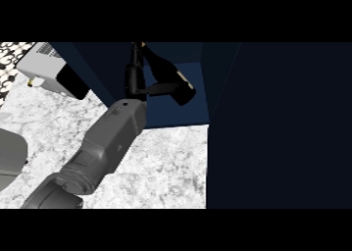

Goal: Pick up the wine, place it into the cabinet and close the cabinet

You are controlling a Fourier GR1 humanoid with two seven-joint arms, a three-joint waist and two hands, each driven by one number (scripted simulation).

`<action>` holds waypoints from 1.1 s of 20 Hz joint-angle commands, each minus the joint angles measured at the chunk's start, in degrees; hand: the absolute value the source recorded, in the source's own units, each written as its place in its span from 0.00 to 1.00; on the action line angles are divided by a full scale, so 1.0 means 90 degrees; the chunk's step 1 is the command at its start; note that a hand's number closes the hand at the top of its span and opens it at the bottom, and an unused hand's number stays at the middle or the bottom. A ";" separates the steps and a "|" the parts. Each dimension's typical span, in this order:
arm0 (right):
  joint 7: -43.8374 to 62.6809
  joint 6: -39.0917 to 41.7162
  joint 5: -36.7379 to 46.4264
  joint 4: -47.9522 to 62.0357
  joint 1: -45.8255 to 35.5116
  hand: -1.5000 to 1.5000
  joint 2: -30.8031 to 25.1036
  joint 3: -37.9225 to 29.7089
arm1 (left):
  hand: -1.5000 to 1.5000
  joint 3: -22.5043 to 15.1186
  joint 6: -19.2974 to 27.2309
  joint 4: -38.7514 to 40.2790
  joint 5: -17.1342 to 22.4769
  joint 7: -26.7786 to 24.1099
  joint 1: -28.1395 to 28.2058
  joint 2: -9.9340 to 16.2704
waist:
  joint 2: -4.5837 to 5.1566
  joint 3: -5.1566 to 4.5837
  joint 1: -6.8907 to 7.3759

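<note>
The dark wine bottle, with a pale label, leans tilted inside the open dark-blue cabinet at the top middle. My left hand has reached into the cabinet on a grey forearm that comes up from the lower left. Its fingers run up the bottle's left side and its thumb wraps across the bottle's lower body. The bottle's neck shows beside the fingers. The cabinet door stands open as a large dark panel that fills the right of the view. My right hand does not show.
A white box-shaped appliance with a black front stands at the top left on the marbled counter. A grey rounded shape sits at the left edge. Patterned wall tiles show in the far left corner.
</note>
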 commanded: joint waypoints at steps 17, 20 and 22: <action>0.0257 -0.0173 -0.0142 -0.0264 -0.0080 0.00 0.0011 0.0065 | 0.00 -0.0498 -0.0700 -0.0379 0.0908 -0.0010 0.0531 0.0005 | -0.0104 -0.0013 0.0081; 0.0495 -0.0338 -0.0229 -0.0514 -0.0124 0.00 -0.0020 -0.0102 | 0.00 -0.0795 -0.0789 -0.0625 0.1144 -0.0055 0.0887 0.0005 | -0.0121 -0.0013 0.0107; 0.0401 -0.0161 -0.0296 -0.0493 0.0046 0.00 -0.0083 -0.0050 | 0.00 -0.1024 -0.0745 -0.0912 0.1424 0.0052 0.1045 0.0005 | -0.0124 -0.0012 0.0113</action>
